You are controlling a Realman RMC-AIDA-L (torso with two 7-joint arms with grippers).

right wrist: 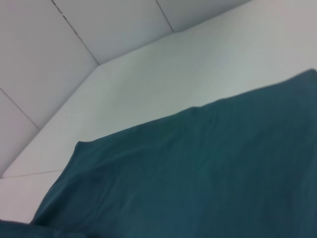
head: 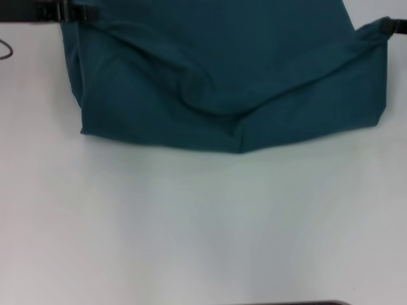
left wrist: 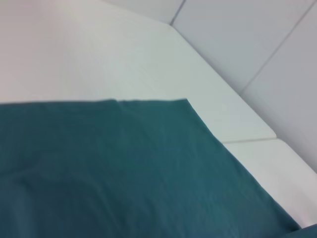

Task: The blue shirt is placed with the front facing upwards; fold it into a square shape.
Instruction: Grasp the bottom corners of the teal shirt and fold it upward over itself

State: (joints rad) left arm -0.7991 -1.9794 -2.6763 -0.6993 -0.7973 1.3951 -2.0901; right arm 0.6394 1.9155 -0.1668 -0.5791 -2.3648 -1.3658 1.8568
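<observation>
The blue shirt spreads across the far half of the white table, plain side showing, with a sagging crease through its middle and its near edge lying on the tabletop. My left gripper is at the shirt's left side and my right gripper at its right side. Cloth bunches up toward each, so both look shut on the fabric. The left wrist view shows a flat stretch of the blue shirt ending in a straight edge. The right wrist view shows the blue shirt with soft wrinkles.
A dark cable loops at the table's left edge. A dark strip shows at the near edge. Beyond the table's edge stands a pale paneled wall, seen in the wrist views.
</observation>
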